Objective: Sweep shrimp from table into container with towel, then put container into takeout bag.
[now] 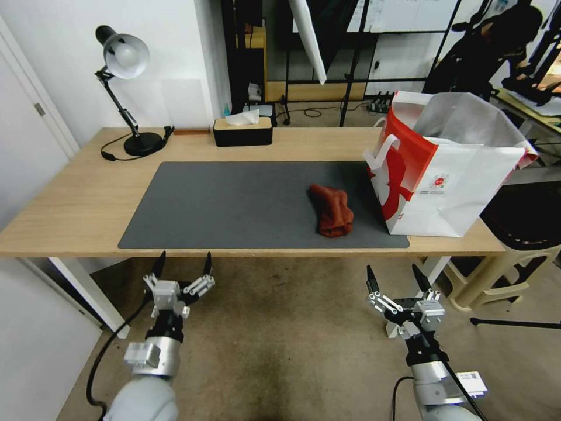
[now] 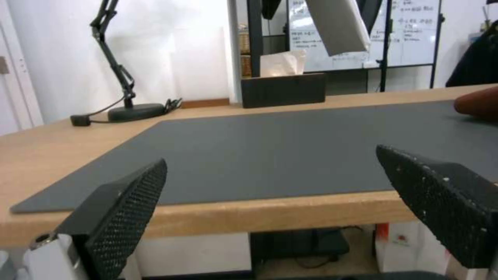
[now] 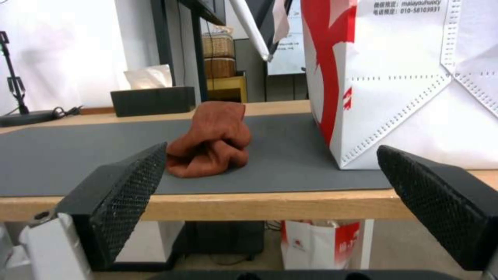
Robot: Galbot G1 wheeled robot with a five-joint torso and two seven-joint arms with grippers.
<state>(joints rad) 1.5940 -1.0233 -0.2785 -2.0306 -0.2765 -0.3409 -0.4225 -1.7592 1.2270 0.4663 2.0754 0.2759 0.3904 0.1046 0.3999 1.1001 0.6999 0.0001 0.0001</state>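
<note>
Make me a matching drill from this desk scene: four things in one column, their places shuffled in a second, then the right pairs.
Things:
1. towel
2. takeout bag
3. tissue box
4. desk lamp

Places:
A. far left corner of the table
B. far edge of the table, just past the grey mat
C. bunched on the mat, right of its middle
D. upright at the table's right end, partly on the mat

Pairs: 1-C, 2-D, 3-B, 4-A

The left tool and right tool hang open, short of the table's near edge.
</note>
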